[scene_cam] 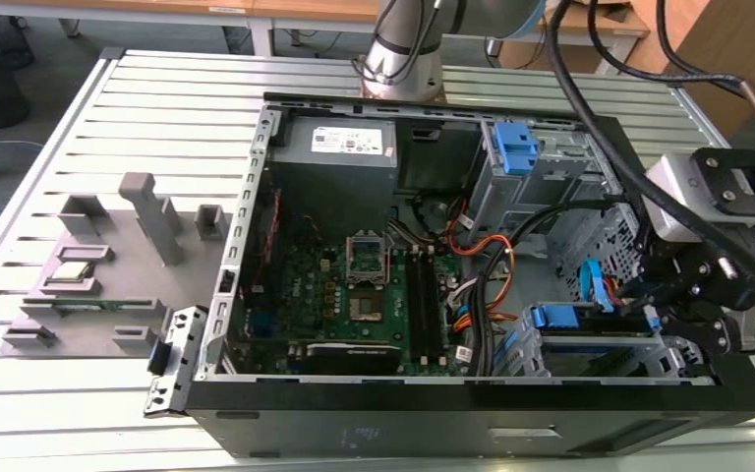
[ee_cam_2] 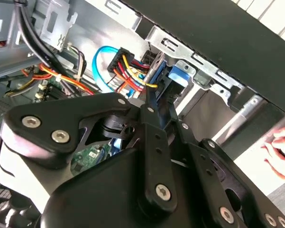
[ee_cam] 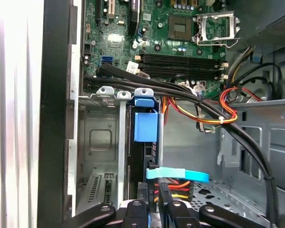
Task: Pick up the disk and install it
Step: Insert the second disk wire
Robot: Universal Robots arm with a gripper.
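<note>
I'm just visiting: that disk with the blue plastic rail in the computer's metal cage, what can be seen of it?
In the first wrist view the disk shows edge-on: a bright blue plastic side rail with a tab, and a thin dark edge of its body. It stands on edge in a slot of the grey sheet-metal drive cage. A flat light-blue cable and red, yellow and black wires cross its near end, where the black gripper sits. Its label is hidden.
</note>
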